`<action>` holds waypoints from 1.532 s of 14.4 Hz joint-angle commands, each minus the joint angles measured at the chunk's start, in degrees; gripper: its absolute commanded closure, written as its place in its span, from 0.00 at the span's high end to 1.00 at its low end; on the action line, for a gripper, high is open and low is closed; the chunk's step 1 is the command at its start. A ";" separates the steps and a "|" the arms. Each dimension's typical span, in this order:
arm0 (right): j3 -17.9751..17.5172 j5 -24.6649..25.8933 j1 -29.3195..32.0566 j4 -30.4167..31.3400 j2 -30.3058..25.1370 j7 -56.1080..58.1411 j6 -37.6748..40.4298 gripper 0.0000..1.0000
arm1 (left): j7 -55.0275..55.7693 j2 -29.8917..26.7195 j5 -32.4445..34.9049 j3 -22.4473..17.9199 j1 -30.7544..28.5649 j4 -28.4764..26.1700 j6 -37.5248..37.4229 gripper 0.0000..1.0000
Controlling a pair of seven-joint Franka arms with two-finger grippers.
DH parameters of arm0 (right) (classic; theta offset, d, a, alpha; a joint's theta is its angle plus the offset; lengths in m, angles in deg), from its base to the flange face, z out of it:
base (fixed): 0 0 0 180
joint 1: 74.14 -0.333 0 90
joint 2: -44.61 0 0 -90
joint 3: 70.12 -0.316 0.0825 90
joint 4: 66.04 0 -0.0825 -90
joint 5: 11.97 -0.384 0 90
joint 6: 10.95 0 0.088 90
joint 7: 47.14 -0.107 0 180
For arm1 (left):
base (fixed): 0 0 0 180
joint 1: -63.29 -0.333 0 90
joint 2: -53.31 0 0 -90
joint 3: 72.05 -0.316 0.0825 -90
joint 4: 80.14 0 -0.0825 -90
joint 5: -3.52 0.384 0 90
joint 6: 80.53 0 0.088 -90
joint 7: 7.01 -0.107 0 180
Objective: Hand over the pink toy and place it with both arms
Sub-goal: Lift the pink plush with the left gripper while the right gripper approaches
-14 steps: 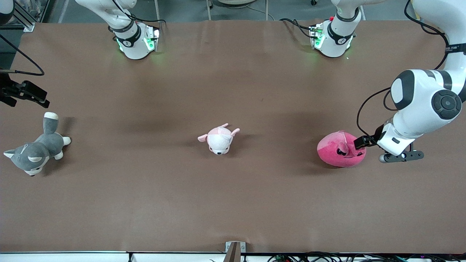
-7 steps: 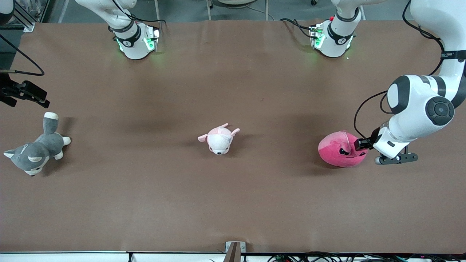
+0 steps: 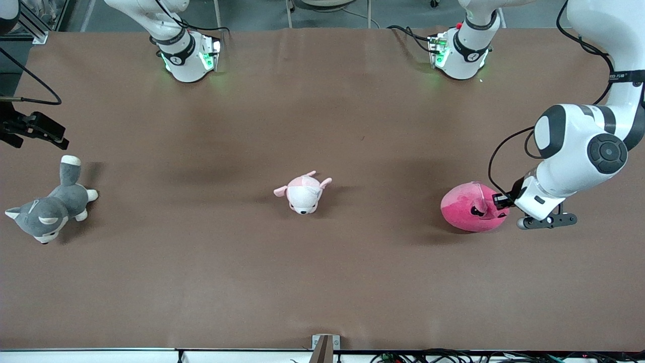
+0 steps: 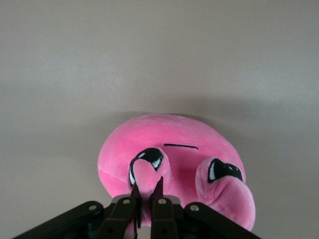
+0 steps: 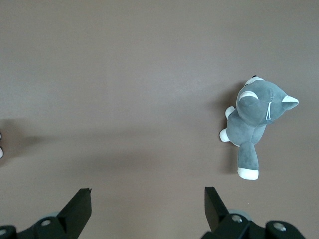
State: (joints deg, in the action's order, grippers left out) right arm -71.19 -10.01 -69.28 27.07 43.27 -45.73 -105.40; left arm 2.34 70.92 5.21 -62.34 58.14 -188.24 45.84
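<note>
The left claw [image 4: 147, 195] pinched one soft ear of the round pink toy [image 3: 471, 207] (fuzzy plush); the right claw [image 5: 148, 205] waited, spread wide.

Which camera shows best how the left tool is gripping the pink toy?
The left wrist view: the left tool is shut on one small ear of the pink toy, its face in plain sight. The front view shows the pink toy only from above, grip mostly hidden. The right wrist view misses it.
</note>
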 commanded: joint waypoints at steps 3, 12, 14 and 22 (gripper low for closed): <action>-0.77 -3.95 1.02 1.37 -1.39 -0.45 0.15 1.00 | 5.14 -1.52 -0.99 3.81 0.05 4.03 -3.92 0.01; -1.03 -21.61 0.50 1.37 -0.95 -0.36 3.05 0.78 | 20.92 -1.88 -12.33 16.01 0.75 18.88 -16.59 0.02; -0.94 -29.16 0.94 1.37 -0.17 0.17 4.44 0.78 | 30.24 -1.53 -12.33 21.55 0.93 20.90 -16.59 0.02; -1.12 -34.73 -5.82 1.28 0.19 -4.30 4.63 0.78 | 50.48 1.90 -16.98 25.62 14.01 26.89 -9.76 0.00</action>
State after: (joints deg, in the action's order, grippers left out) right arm -72.39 -43.17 -73.10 27.69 43.98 -47.76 -100.05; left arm 49.30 70.35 -10.91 -36.65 68.99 -164.04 33.44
